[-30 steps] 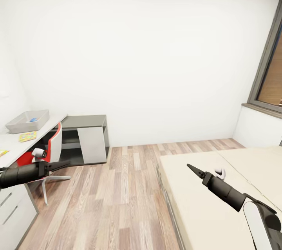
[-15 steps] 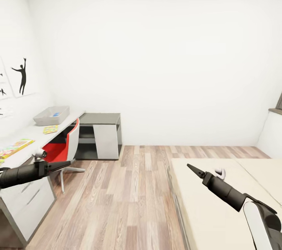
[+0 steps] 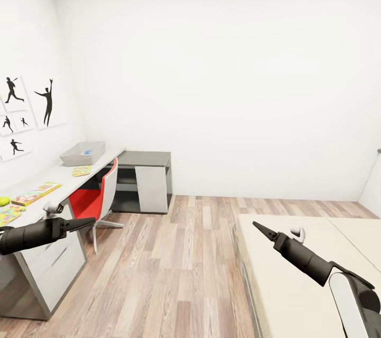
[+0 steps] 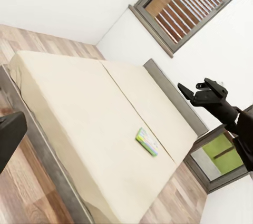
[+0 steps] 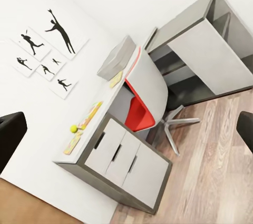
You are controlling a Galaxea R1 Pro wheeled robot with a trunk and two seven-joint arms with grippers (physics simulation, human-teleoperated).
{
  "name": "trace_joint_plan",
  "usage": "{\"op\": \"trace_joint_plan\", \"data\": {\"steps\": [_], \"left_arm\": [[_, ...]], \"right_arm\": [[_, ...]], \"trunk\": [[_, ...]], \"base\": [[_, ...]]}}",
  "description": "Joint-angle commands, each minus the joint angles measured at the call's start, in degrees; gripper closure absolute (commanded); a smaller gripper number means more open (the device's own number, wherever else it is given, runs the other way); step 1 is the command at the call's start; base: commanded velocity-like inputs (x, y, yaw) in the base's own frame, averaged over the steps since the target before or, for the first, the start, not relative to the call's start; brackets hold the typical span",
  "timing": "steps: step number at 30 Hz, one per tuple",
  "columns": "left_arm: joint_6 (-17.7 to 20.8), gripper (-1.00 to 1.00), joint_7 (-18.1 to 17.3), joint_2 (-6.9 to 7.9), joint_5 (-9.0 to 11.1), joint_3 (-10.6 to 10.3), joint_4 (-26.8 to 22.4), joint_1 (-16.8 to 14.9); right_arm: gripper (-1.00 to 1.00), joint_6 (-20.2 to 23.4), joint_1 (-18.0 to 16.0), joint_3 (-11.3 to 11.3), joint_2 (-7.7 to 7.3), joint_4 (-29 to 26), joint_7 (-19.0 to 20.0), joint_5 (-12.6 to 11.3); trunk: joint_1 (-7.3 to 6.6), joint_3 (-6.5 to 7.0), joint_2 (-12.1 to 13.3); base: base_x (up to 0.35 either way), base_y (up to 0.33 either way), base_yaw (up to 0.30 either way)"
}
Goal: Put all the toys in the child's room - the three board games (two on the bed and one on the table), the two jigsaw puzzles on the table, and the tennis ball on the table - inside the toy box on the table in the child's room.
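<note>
In the head view the table runs along the left wall. At its far end stands the grey toy box with something blue inside. Toward me lie a jigsaw puzzle, a board game, the tennis ball and a second puzzle. The bed is at the right. On it, in the left wrist view, lies a green-white board game. My left gripper hangs open beside the table's drawers. Over the bed's corner my right gripper is open and holds nothing.
A red-and-white swivel chair stands at the table, with a lower dark-grey-topped desk beyond it in the corner. Wood-plank floor lies between table and bed. Black silhouette pictures hang on the left wall.
The whole view has swung left: the window has left the picture, and more of the table, the ball and the wall pictures have come in. Both arms hold the same pose.
</note>
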Motion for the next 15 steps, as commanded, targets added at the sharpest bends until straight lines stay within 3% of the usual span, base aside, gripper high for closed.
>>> {"op": "trace_joint_plan", "data": {"steps": [1, 15], "left_arm": [[0.6, -1.0, -0.2, 0.01, -0.1, 0.0, 0.0, 0.0], [0.6, -1.0, -0.2, 0.01, -0.1, -0.1, 0.0, 0.0]], "right_arm": [[-1.0, 0.4, 0.0, -0.1, 0.01, 0.0, 0.1, -0.1], [-1.0, 0.4, 0.0, -0.1, -0.06, 0.0, 0.1, -0.1]], "trunk": [[0.02, -0.01, 0.0], [0.02, 0.24, 0.0]], "base": [[-0.033, 0.0, -0.028], [-0.031, 0.0, -0.051]]}}
